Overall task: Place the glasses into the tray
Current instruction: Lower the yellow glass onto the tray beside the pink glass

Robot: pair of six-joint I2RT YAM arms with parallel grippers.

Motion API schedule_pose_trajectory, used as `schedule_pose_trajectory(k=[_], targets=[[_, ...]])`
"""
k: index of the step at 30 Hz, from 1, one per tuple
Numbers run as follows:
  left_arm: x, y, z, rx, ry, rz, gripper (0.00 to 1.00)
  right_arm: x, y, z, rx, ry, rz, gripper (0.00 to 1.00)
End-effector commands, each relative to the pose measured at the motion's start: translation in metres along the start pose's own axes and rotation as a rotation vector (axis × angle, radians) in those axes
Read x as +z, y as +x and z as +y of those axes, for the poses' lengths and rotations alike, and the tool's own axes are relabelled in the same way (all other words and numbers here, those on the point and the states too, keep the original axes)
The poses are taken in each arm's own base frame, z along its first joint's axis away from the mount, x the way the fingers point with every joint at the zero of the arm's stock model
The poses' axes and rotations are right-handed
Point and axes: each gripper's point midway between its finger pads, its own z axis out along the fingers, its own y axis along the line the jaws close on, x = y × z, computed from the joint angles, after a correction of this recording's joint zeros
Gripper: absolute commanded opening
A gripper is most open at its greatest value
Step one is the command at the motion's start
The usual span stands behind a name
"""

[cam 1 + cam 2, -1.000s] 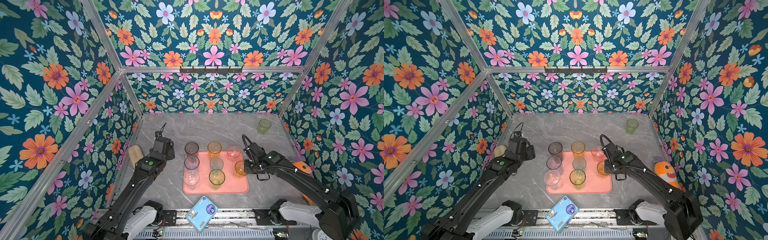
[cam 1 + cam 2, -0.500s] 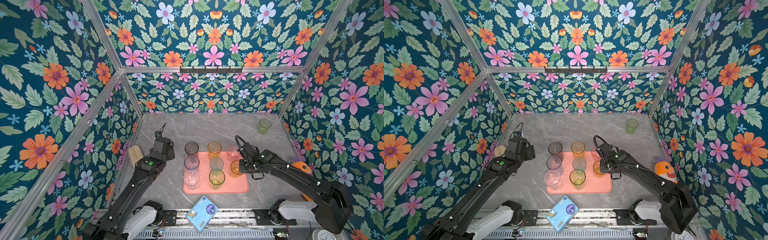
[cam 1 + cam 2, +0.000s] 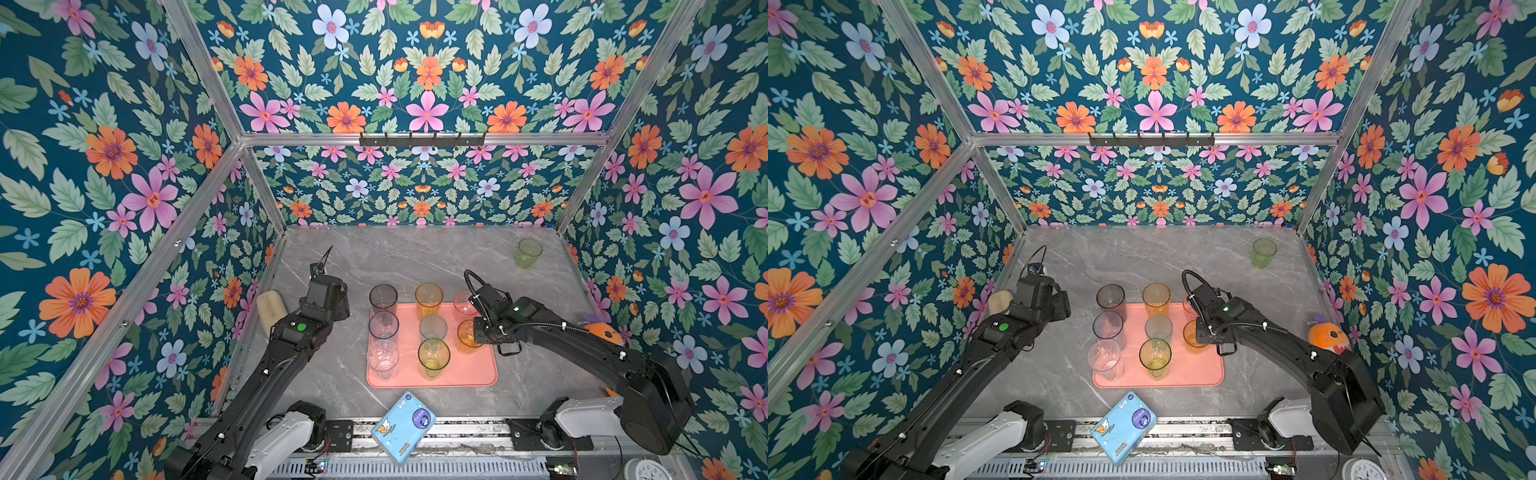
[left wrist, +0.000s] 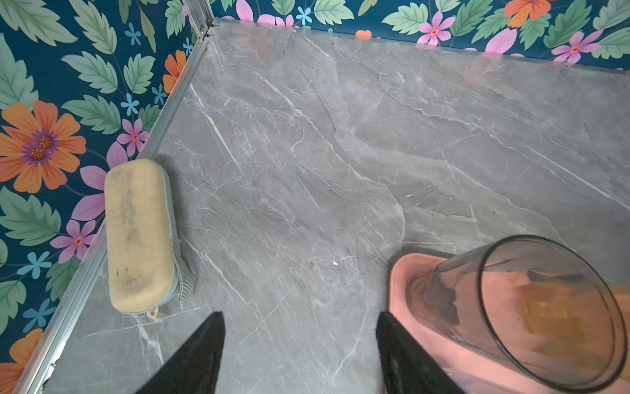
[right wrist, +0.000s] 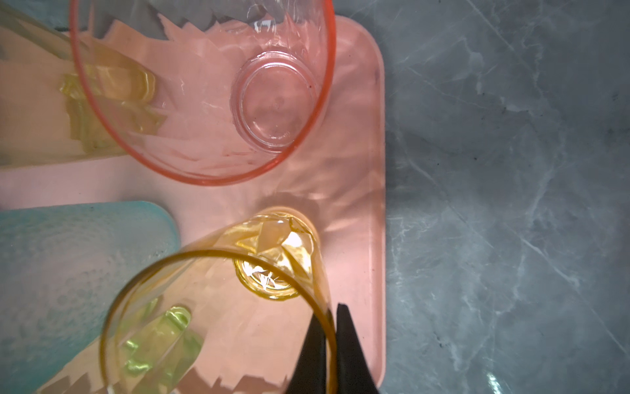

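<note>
Glasses (image 3: 433,328) stand clustered on the salmon-pink tray (image 3: 478,372) at the lower middle of both top views, eight upright tumblers in three rows. A ninth, the pale green tumbler (image 3: 528,252), stands alone in the upper right corner of the grey marble counter (image 3: 415,257), well apart from the tray.

The right claw (image 5: 330,312) is closed on the orange tumbler (image 3: 466,338), at the right side of the tray in the middle row. The right wrist view shows the pinch: one finger inside the rim, one outside, the thin wall between them. The tumbler's base is over the tray, beside the pink tumbler (image 5: 272,102). Whether it rests on the tray or hangs just above it cannot be told.

The left claw (image 4: 300,344) stands wide apart and empty over bare counter, just beside the tray corner where the smoky grey tumbler (image 4: 531,314) stands.

These tumblers look thin-walled and light, probably plastic. They seem stiff enough for a rim pinch, yet smooth enough to swivel or slip in a two-point hold. They are tall for their narrow bases, and the neighbours stand close, so a sideways nudge would likely topple one. The pale green tumbler looks best taken by its rim wall and lifted straight up. The tray's lower right spot appears free for it.
</note>
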Motion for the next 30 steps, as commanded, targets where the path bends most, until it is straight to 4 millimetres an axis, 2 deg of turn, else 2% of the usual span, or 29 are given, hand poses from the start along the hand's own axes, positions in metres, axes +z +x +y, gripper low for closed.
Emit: schedule_pose_trajectory(k=[1,12,30], targets=[[-0.0011,-0.0026,-0.0008,-0.013,0.007,-0.013,0.73,0.0005,-0.0054,0.0023,0.013,-0.001,-0.016,0.00],[-0.0003,-0.0020,-0.0019,-0.014,0.011,-0.009,0.73,0.0059,-0.0050,0.0024,0.011,0.010,-0.008,0.00],[-0.0006,-0.0017,-0.0008,-0.014,0.006,-0.010,0.73,0.0035,-0.0106,-0.0035,0.011,0.056,-0.024,0.00]])
